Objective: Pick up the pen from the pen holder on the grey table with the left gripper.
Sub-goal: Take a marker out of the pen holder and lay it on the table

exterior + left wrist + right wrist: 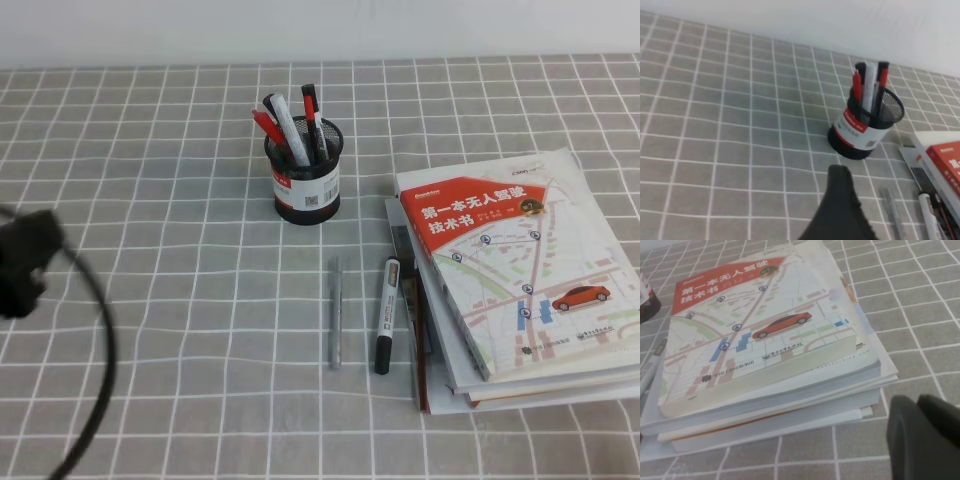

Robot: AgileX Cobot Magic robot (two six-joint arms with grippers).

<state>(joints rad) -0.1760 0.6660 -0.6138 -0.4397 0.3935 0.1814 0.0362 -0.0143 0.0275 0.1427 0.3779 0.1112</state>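
The black mesh pen holder [305,180] with a white-and-red label stands upright on the grey table [160,200]. The red pen [269,128] leans out of its left side, next to a white marker and a black-and-red pen. The left wrist view shows the holder [863,131] and the red pen [857,87] ahead and to the right. My left gripper [840,172] is a single dark shape with no gap, well short of the holder; its arm [22,262] is blurred at the far left. My right gripper [920,407] is shut and empty beside the books.
A thin grey pen [335,312] and a white black-capped marker [386,315] lie on the cloth in front of the holder. A stack of books [520,270] lies at the right, also in the right wrist view [765,350]. A black cable [100,370] trails from the left arm.
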